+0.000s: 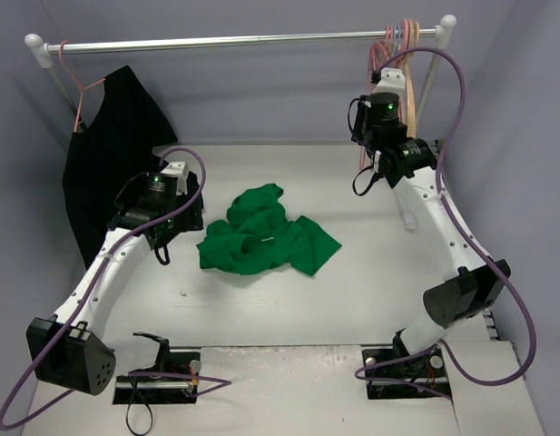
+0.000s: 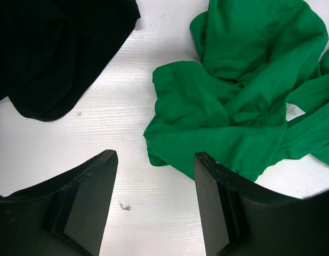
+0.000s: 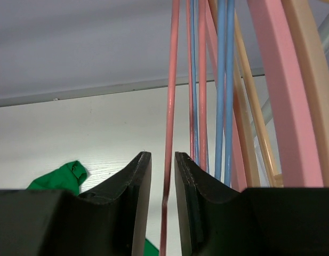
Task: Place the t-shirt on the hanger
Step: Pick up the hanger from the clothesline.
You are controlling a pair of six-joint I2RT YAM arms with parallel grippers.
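Observation:
The green t-shirt [image 1: 261,238] lies crumpled mid-table, its white neck label showing in the left wrist view [image 2: 239,90]. My left gripper [image 1: 166,241] is open and empty well above the table, its jaws [image 2: 156,176] beside the shirt's left edge. The salmon-pink hanger [image 3: 170,106] hangs with others at the right end of the rail [image 1: 388,54]. My right gripper [image 1: 363,154] is up at these hangers. Its jaws [image 3: 163,176] stand narrowly apart around the hanger's thin rod, with a gap showing on the left side. A bit of the shirt [image 3: 60,178] shows low left.
A black garment [image 1: 107,163] hangs on a hanger at the rail's left end [image 2: 47,53]. The metal rail [image 1: 243,41] spans the back. Light blue rods [image 3: 225,80], a thick pink hanger [image 3: 276,80] and a tan hanger [image 3: 313,106] crowd right of my jaws.

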